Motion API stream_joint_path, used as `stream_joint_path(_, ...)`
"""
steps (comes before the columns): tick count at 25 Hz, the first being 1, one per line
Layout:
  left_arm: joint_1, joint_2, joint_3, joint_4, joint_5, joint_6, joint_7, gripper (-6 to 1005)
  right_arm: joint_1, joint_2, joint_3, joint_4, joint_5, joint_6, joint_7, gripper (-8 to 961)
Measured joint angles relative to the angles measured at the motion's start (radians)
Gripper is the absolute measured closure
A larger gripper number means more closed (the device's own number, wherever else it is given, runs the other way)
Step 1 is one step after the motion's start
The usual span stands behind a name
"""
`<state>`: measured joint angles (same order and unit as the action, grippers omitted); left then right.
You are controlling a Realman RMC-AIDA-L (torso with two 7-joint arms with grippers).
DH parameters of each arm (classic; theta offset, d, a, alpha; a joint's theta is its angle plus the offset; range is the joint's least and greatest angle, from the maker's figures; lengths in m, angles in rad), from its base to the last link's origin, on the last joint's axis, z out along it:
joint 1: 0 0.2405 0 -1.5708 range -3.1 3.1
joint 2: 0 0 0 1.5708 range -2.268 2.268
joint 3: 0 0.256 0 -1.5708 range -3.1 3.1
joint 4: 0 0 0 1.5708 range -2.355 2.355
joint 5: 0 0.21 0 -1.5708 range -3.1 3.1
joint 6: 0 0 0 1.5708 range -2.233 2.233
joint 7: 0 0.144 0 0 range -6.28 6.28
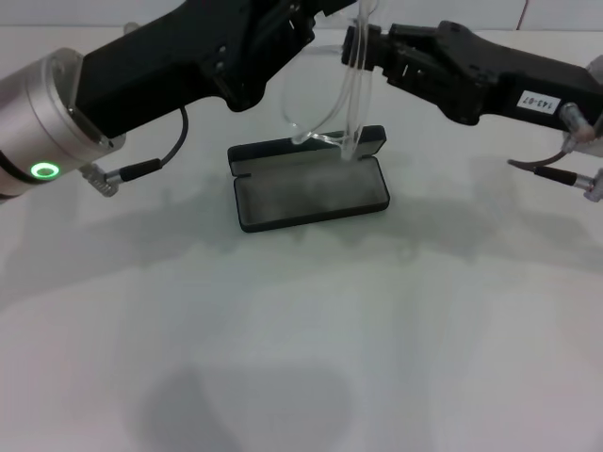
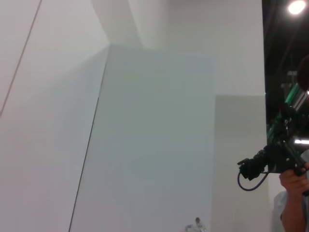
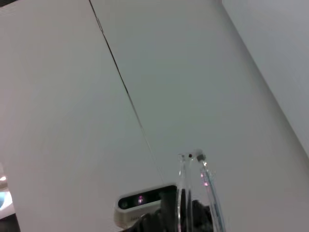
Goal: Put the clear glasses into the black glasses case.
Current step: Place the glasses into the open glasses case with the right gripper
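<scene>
Both arms reach in over the white desk [image 1: 301, 358], meeting above the black glasses case [image 1: 309, 192], which lies open with its grey lining facing up and its lid propped at the back. The clear glasses [image 1: 325, 99] hang in the air between the two tools, lens to the left and the long temples dropping so that their tips come down just over the far edge of the case's tray. The right tool [image 1: 363, 45] looks clenched on the temples near the top, where the clear plastic runs up past its black body. The left tool [image 1: 297, 24] sits close against the lens side, but I cannot tell from where I stand whether it grips the frame or only steadies it.

My worry is the angle. The glasses hang nearly upright with the temples leading, so lowering them as they are could jam the tips against the lining or the lid hinge, or nudge the light case across the desk. Clear, slick plastic may also slip in a narrow pinch.
</scene>
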<state>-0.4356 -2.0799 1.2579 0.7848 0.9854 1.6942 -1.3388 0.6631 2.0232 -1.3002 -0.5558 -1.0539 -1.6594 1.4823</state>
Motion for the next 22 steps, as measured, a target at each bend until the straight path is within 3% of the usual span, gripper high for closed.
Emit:
stream_joint_path(14,0.023,-0.004,-0.041,0.015,-0.004,0.006,0.0,960,-0.007,-0.005,0.001,-0.003,0.006,0.03,-0.009,895)
stream_joint_path(22,0.023,-0.006,-0.014,0.051,0.001,0.034,0.0,960,0.005,0.0,-0.003,-0.003,0.009,0.077,-0.01,895)
